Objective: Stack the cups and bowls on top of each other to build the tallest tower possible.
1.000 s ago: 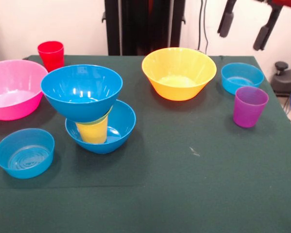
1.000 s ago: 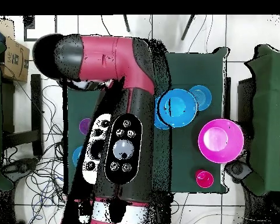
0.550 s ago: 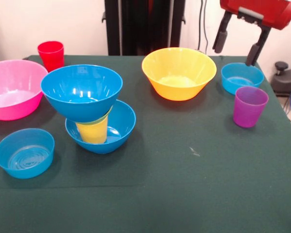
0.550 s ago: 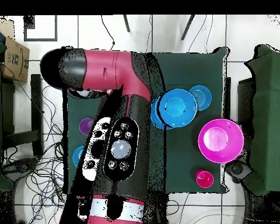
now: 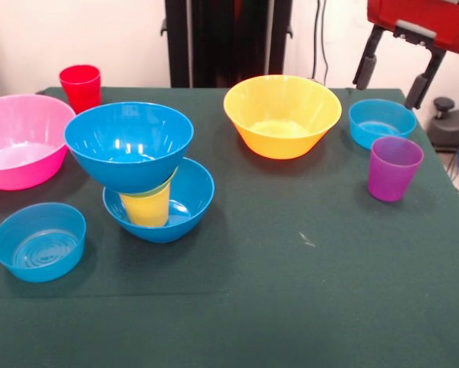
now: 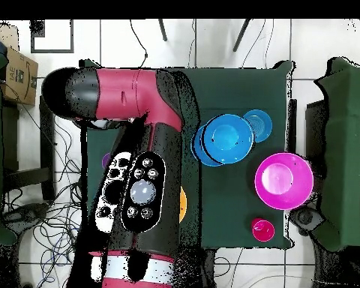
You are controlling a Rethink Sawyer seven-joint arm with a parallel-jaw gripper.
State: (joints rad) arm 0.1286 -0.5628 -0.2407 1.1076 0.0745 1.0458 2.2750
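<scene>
The tower stands front left: a deep blue bowl [image 5: 185, 201] as base, a yellow cup [image 5: 146, 208] in it, a sliver of green bowl [image 5: 166, 186], and a second blue bowl [image 5: 129, 144] on top, tilted slightly. From overhead the tower [image 6: 228, 139] shows as blue rims. The purple cup [image 5: 395, 167] stands alone on the cloth at the right. My gripper [image 5: 391, 78] hangs open and empty at the top right, above and behind the purple cup and a small light-blue bowl [image 5: 381, 123]. The arm [image 6: 138, 195] hides the gripper from overhead.
A yellow-orange bowl [image 5: 282, 115] sits at the back centre, a pink bowl [image 5: 22, 139] at the left edge, a red cup [image 5: 80, 87] behind it, and another light-blue bowl [image 5: 39, 241] front left. Overhead shows the pink bowl [image 6: 283, 180] and red cup [image 6: 262, 229].
The gripper came down into the front view, then shifted right, and now hangs over the light-blue bowl and purple cup. Cups and bowls have not moved.
</scene>
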